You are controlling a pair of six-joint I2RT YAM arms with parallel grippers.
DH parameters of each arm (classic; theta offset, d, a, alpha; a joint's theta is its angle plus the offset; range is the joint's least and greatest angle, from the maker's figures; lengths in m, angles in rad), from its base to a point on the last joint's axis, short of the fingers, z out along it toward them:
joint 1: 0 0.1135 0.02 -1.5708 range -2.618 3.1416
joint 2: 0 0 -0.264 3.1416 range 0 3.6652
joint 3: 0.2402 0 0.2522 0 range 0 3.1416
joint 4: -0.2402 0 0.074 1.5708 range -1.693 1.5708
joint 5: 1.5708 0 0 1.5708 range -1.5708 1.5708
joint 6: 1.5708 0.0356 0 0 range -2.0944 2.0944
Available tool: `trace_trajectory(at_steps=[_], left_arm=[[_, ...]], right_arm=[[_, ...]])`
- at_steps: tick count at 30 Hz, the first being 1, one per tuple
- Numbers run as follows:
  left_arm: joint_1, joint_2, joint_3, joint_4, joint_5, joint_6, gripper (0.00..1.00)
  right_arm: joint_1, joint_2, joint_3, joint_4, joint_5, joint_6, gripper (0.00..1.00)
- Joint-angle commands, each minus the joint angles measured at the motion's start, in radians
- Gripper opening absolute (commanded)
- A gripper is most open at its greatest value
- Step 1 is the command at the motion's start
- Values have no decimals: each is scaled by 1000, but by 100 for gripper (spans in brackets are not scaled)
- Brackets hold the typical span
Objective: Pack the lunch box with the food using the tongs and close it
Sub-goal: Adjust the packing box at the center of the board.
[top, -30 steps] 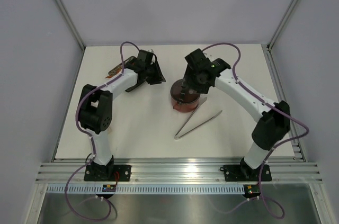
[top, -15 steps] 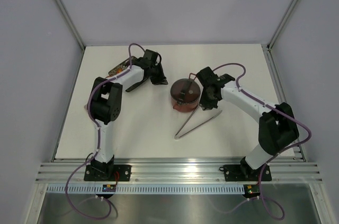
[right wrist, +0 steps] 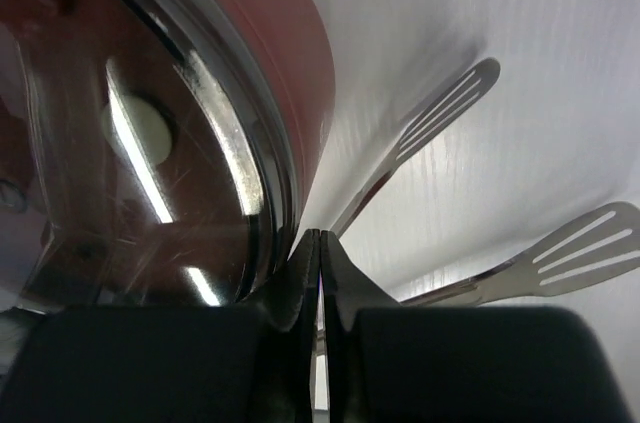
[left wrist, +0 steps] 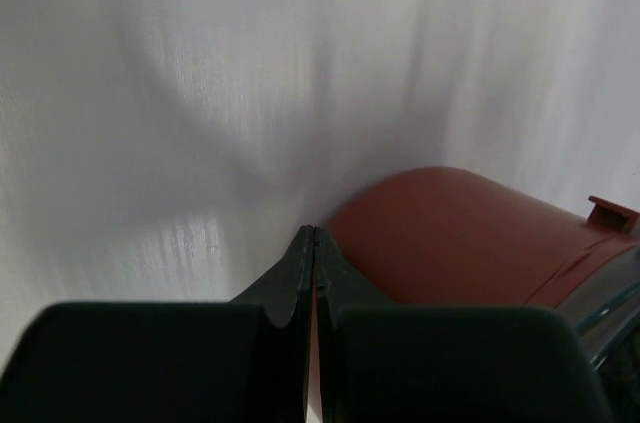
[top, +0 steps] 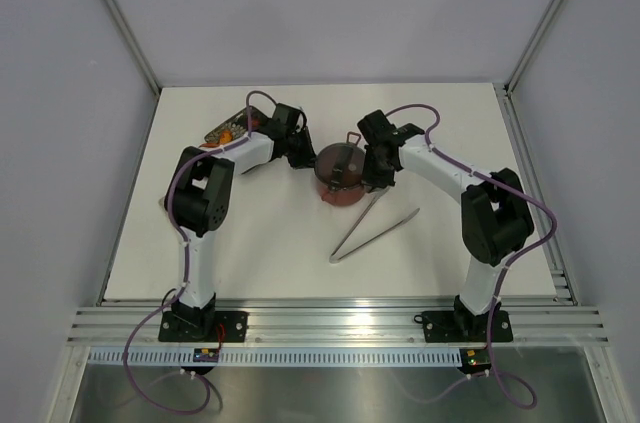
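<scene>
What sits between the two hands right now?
The pot, flanked closely by the left hand and the right hand; the top view shows it.

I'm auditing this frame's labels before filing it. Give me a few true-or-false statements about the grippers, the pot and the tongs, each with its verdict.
1. The left gripper is shut. True.
2. The right gripper holds the tongs. False: its fingers are closed together beside the pot, and the tongs lie on the table, not between them.
3. The two grippers flank the pot, one on each side. True.
4. The tongs lie to the left of the pot, by the left arm. False: they lie to its right and nearer the arm bases.
</scene>
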Motion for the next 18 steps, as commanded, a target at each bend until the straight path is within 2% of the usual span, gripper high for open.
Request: trace_trajectory(at_steps=[1,11,16,18], left_arm=[[-19,-64,-76,84,34,-8,0],[-27,-189,-240,119,-11,-34,0],[-25,-209,-220,45,-61,-16,0],[-19,-218,-212,25,-97,-17,0]], right_arm=[[-17,29,81,69,-35,-40,6],[-59,62,158,44,-28,-77,7],[-59,-14,107,12,54,-42,8],[-53,-54,32,27,74,-22,8]])
